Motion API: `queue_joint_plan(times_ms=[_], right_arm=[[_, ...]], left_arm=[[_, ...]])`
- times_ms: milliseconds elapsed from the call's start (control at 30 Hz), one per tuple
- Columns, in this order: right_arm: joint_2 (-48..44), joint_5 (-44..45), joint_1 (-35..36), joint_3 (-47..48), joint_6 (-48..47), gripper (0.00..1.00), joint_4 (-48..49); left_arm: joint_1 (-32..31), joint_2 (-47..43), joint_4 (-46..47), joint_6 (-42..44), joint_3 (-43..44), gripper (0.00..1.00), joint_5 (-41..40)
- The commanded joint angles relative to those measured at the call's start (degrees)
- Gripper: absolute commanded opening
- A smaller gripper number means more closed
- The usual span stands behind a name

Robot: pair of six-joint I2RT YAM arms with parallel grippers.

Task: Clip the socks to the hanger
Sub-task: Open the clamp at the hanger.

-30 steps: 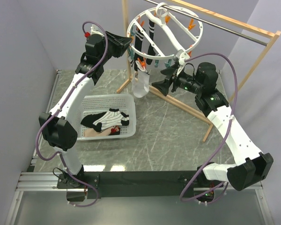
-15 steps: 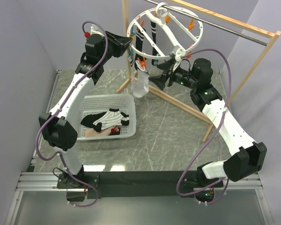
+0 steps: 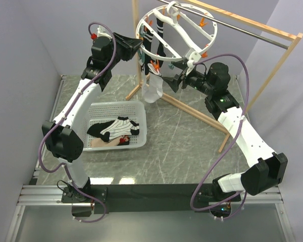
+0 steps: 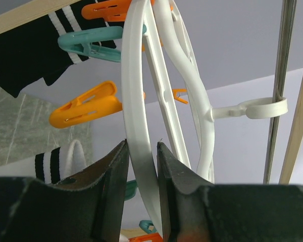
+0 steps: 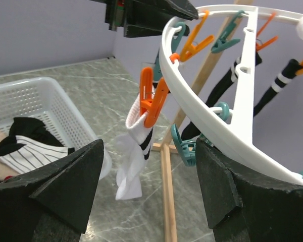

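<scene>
Left claw (image 4: pixel 141 147) grips the hanger (image 4: pixel 135 75) rim. Right claw (image 5: pixel 149 146), jaws spread wide, has risen closer under the rim beside the clipped white sock (image 5: pixel 133 164).

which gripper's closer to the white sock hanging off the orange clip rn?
Right. The right gripper sits open just beside the white sock, facing it. The left gripper is farther up, clamped on the hanger rim above the sock.

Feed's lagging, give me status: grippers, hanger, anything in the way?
Left gripper shut on hanger. Right gripper open near its rim. White sock hangs from orange clip; more socks in basket. No obstruction seen.
</scene>
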Motion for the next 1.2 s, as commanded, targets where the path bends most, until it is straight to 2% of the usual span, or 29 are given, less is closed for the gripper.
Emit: queue_joint_plan(times_ms=[0,300,500,800,1000,1167], right_arm=[[-0.3,4.3,0.3,3.1,-1.2,0.8,2.3],[-0.5,8.1,0.8,3.8,-5.5,0.8,0.9],[0.1,7.7,0.7,3.4,-7.9,0.8,3.0],[1.5,6.3,0.7,0.9,-0.1,0.79,15.5],[2.6,6.7,0.7,0.9,2.9,0.73,20.4],[3.7,9.6,0.8,1.3,4.4,0.73,21.2]], left_arm=[[0.4,-0.1,4.1,0.5,1.8,0.34,1.5],[0.4,0.3,5.1,-0.1,1.5,0.34,2.2],[0.5,0.5,4.9,0.2,1.7,0.34,2.4],[0.5,0.7,3.9,0.8,2.2,0.34,2.3],[0.9,0.8,4.2,0.6,2.2,0.34,2.8],[1.2,0.7,4.2,0.5,2.1,0.34,3.2]])
